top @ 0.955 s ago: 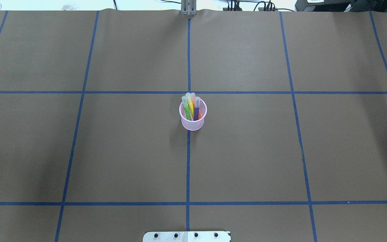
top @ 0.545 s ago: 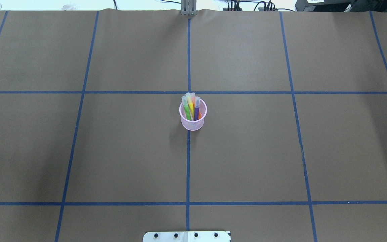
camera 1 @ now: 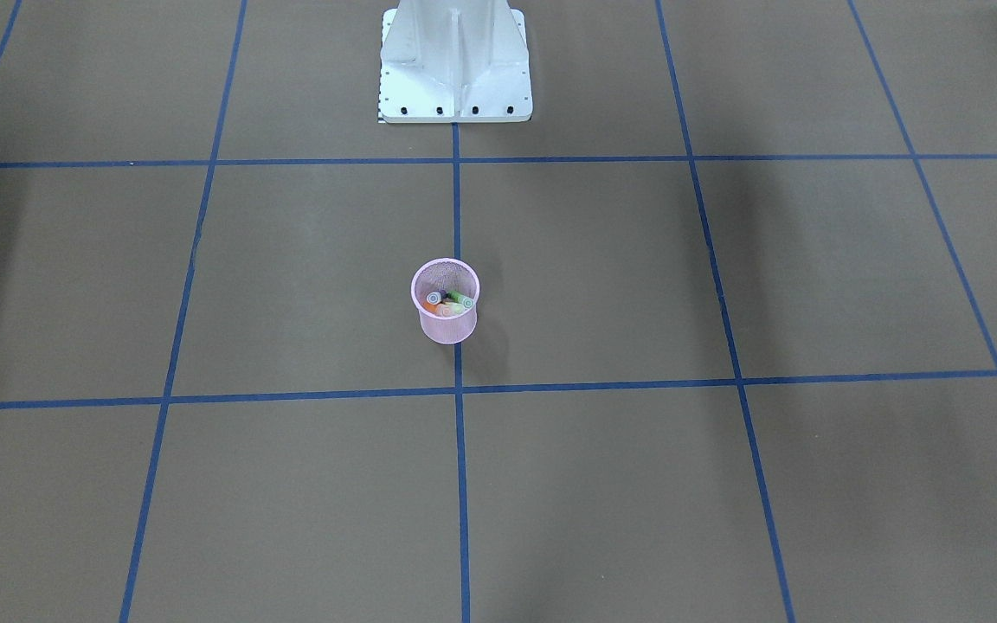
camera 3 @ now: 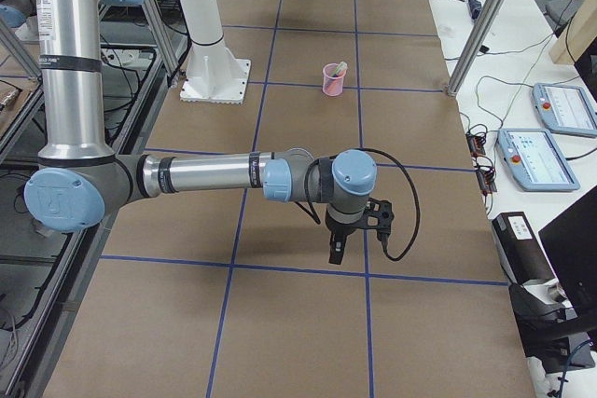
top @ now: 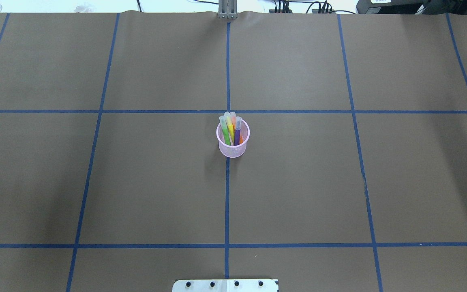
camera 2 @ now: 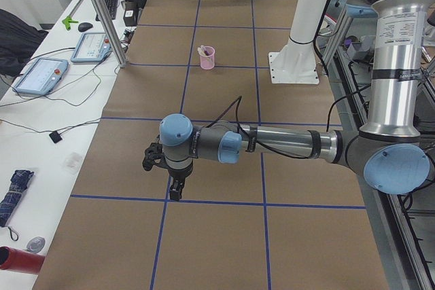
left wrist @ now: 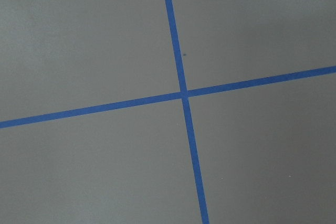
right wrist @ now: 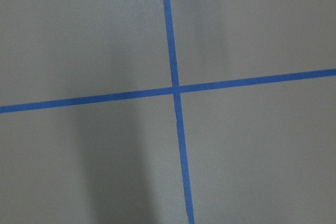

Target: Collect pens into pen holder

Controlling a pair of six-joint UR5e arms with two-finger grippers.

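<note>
You see the left arm stretched level and low over the brown paper-covered surface (top: 136, 182), its left hand (camera 2: 175, 193) pointing straight down above a crossing of blue tape lines (left wrist: 182, 94). The right hand (camera 3: 336, 251) hangs the same way at the opposite end. You cannot tell whether either hand is open or closed. Well apart from both, the small pink wire-mesh pen holder (top: 232, 151) stands upright on the centre tape line. The purple, orange, green and yellow pens (top: 230, 129) lean inside it. The white metal robot base (camera 1: 455, 65) stands near it.

A robotics lab; a wide table under brown paper (top: 156, 182) gridded with blue tape lines (top: 227, 202); a silver-and-blue jointed robot arm (camera 3: 205, 174); grey tablet-like control pendants (camera 2: 41, 75), cabled, on a white side bench (camera 2: 41, 140).
</note>
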